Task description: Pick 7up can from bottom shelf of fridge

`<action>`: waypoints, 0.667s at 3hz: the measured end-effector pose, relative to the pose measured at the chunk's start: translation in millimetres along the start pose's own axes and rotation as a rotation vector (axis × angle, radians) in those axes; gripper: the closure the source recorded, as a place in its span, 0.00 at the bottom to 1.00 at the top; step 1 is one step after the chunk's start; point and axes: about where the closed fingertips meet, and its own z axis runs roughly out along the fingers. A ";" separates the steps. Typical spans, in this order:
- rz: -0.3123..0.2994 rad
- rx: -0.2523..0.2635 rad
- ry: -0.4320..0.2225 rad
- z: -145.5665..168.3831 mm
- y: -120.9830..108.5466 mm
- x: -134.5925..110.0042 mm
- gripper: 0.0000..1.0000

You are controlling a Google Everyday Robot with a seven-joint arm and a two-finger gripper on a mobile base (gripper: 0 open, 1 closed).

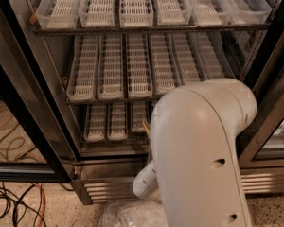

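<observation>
The fridge point(54, 86) stands open in front of me, with three racks of pale slotted trays. The bottom shelf point(108, 123) shows three lane trays at the left, and my arm covers the rest. My large white arm link point(203, 150) fills the lower right and reaches toward that shelf. My gripper is almost wholly hidden behind the link. Only a small tan part point(146, 126) shows at the link's left edge, over the bottom shelf. The 7up can is hidden from view.
The black-framed glass door point(23, 126) stands open at the left. The steel base grille point(109, 189) runs under the shelf. Cables point(14, 200) lie on the floor at the lower left. A clear plastic bag point(130, 214) lies near my base.
</observation>
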 end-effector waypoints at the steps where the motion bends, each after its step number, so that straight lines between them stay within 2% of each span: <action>1: 0.014 0.038 -0.019 11.8 -8.0 -6.0 0.00; 2: 0.023 0.053 -0.018 23.2 -8.6 -4.4 0.00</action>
